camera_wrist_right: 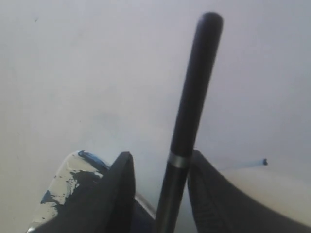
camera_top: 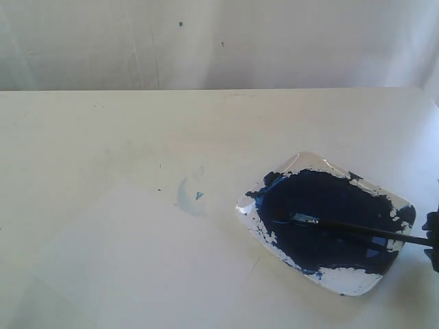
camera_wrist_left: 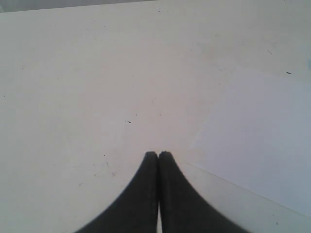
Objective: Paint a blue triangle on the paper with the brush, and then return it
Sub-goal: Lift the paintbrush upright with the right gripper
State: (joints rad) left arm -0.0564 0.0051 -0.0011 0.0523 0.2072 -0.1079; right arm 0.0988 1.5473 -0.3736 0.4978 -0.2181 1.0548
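Observation:
The brush point(camera_top: 357, 230) lies across a white palette point(camera_top: 357, 281), its tip in the dark navy paint pool point(camera_top: 322, 205). Its black handle sticks out past the palette's right rim. My right gripper point(camera_top: 433, 240) sits at that end. In the right wrist view the right gripper point(camera_wrist_right: 160, 158) is open around the brush handle point(camera_wrist_right: 192, 97): one finger touches it and the other stands off with a gap. The paper point(camera_top: 137, 260) carries a faint pale-blue smudge point(camera_top: 185, 195) and, beside it, a small blue triangular mark. My left gripper point(camera_wrist_left: 158, 154) is shut and empty above the table, beside the paper point(camera_wrist_left: 257, 136).
The palette point(camera_wrist_right: 60, 187) stands at the table's right front, to the right of the paper. A white backdrop wall point(camera_top: 219, 41) rises behind the table's far edge. The left arm does not show in the exterior view.

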